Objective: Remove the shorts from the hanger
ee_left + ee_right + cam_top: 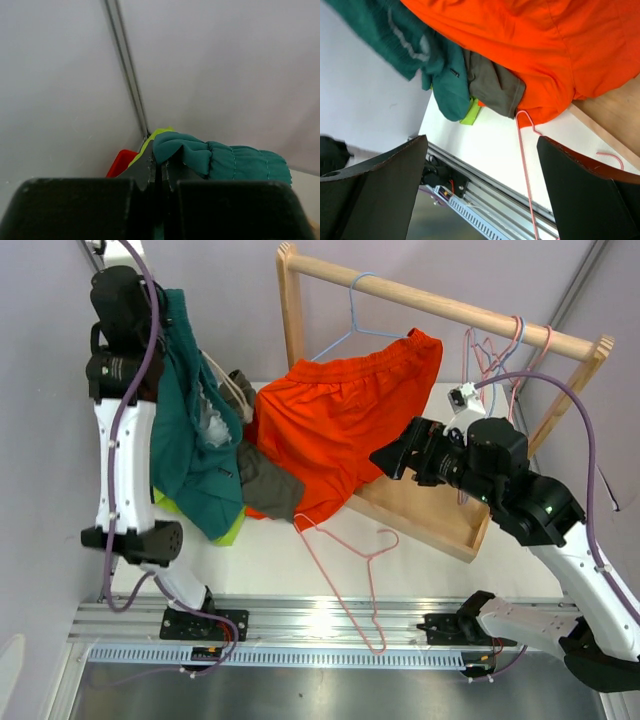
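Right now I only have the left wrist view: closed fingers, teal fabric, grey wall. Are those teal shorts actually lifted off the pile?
Observer: Yes. The left gripper is raised near the wall, and the teal shorts hang from it down onto the table.
Operator: Where is the other arm?
Observer: The right gripper hovers open beside the orange shorts, holding nothing.
Operator: Are the orange shorts off their hanger?
Observer: Not clearly. A blue hanger is on the wooden rail above them; a pink hanger lies loose on the table.
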Controlling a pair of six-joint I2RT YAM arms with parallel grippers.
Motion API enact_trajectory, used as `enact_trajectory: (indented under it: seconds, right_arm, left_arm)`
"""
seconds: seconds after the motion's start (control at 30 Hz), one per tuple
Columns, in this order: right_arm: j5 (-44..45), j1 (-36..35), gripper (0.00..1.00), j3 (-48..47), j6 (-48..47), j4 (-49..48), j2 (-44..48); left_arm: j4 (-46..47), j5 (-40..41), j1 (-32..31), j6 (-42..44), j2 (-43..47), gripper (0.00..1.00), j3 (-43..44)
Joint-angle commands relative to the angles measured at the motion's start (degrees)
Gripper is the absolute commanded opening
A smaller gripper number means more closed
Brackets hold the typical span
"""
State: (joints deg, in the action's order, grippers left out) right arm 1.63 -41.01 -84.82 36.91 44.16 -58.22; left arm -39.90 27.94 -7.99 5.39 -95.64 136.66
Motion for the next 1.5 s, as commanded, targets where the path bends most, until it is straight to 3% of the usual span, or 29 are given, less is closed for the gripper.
enact_trajectory:
  seconds: [0.0, 0.13, 0.3, 0.37, 0.4, 0.47, 0.6, 0.7, 0.87, 1.13, 1.27, 1.47]
  right_arm:
    - [-3.6, 0.0, 0.98, 1.7, -2.3, -0.4, 1.5]
    - [-5.1, 0.0, 0.99, 7.3, -3.1, -0.7, 4.7]
    - [-7.8, -0.1, 0.99, 14.9, -2.8, -3.9, 7.4]
    - [-8.4, -0.4, 0.99, 17.6, -2.2, -3.8, 7.0]
    - [-7.9, -0.6, 0.99, 18.4, -2.0, -3.6, 6.7]
    - [-6.6, -2.2, 0.99, 21.3, -1.5, -2.9, 6.1]
    - [-2.1, -6.8, 0.99, 27.3, 2.5, -4.5, 5.8]
    - [2.8, -10.3, 0.99, 31.5, 7.5, -4.1, 6.1]
    - [10.8, -17.7, 0.97, 36.3, 18.0, 0.0, 7.0]
    - [23.9, -37.3, 0.91, 42.3, 38.7, 6.0, 3.6]
    - [27.1, -42.1, 0.86, 45.3, 48.1, 5.9, 0.7]
    - [27.3, -44.8, 0.77, 49.0, 52.2, -0.1, -5.3]
  left_arm:
    - [1.8, -7.5, 7.3, -9.6, -4.0, 0.00, 4.3]
    - [0.4, -6.3, 12.8, -13.2, -12.8, 0.00, 6.6]
    - [-2.3, -6.4, 13.6, -14.3, -18.1, 0.04, 3.3]
    - [-4.6, -6.6, 13.5, -16.7, -18.4, 0.74, -0.5]
    - [-6.0, -7.1, 13.5, -17.6, -17.8, 0.99, -2.1]
    - [-6.1, -7.5, 13.4, -20.2, -14.8, 0.99, -9.9]
    - [5.6, -9.2, 11.9, -20.6, 5.2, 0.99, -39.6]
    - [7.9, -11.1, 8.9, -19.6, 16.6, 0.99, -49.5]
    - [6.2, -14.5, 5.4, -20.1, 29.7, 0.99, -59.8]
    - [5.2, -19.4, 3.5, -21.4, 46.8, 0.99, -74.3]
    - [3.9, -22.3, 3.2, -21.8, 53.8, 0.99, -80.6]
    - [2.5, -24.0, 3.2, -21.9, 60.7, 0.99, -87.3]
